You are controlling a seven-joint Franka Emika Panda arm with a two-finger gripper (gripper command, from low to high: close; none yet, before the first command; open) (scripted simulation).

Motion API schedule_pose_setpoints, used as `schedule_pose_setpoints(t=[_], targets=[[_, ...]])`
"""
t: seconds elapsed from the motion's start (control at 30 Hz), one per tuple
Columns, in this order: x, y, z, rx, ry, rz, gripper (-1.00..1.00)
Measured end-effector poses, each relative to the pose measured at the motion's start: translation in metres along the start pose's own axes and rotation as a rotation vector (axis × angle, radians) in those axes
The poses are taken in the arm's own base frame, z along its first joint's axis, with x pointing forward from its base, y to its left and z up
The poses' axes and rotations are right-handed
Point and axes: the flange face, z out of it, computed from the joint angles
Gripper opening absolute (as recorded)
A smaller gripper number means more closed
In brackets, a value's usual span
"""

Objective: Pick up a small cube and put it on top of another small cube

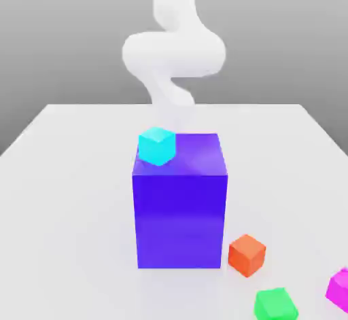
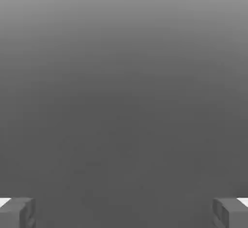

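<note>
A small cyan cube point(image 1: 157, 145) rests on top of a tall blue block point(image 1: 180, 210), at the block's edge on the exterior view's left. On the table by the block's base, toward the exterior view's right, sits a small orange cube point(image 1: 246, 254). Nearer the front edge are a small green cube point(image 1: 275, 305) and a small magenta cube point(image 1: 340, 289). My white arm point(image 1: 173, 54) rises behind the blue block. In the hand view my gripper point(image 2: 124, 213) is open, its fingertips point(image 2: 17, 212) wide apart with nothing between them, against plain grey.
The white table point(image 1: 68, 196) stretches wide on the exterior view's left of the blue block. The tall block stands between my arm and the three cubes on the table.
</note>
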Motion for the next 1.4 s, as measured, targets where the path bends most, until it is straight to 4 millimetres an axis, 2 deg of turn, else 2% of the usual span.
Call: schedule_pose_setpoints(t=[0.2, 0.37, 0.53, 0.63, 0.77, 0.87, 1.0, 1.1, 1.13, 1.17, 1.4], targets=[[-0.04, -0.036, 0.103, -0.107, -0.103, -0.113, 0.0], [-0.09, -0.055, 0.184, -0.178, -0.196, -0.211, 0.0], [-0.153, -0.063, 0.257, -0.233, -0.299, -0.309, 0.0], [-0.201, -0.065, 0.295, -0.254, -0.368, -0.377, 0.0], [-0.262, -0.057, 0.342, -0.285, -0.461, -0.446, 0.0], [-0.309, -0.046, 0.371, -0.303, -0.535, -0.494, 0.0], [-0.379, -0.029, 0.401, -0.318, -0.64, -0.558, 0.0], [-0.412, -0.011, 0.429, -0.321, -0.671, -0.573, 0.0], [-0.421, -0.004, 0.44, -0.321, -0.674, -0.574, 0.0], [-0.428, 0.003, 0.45, -0.321, -0.675, -0.575, -1.0], [-0.43, 0.004, 0.452, -0.321, -0.676, -0.576, -1.0]])
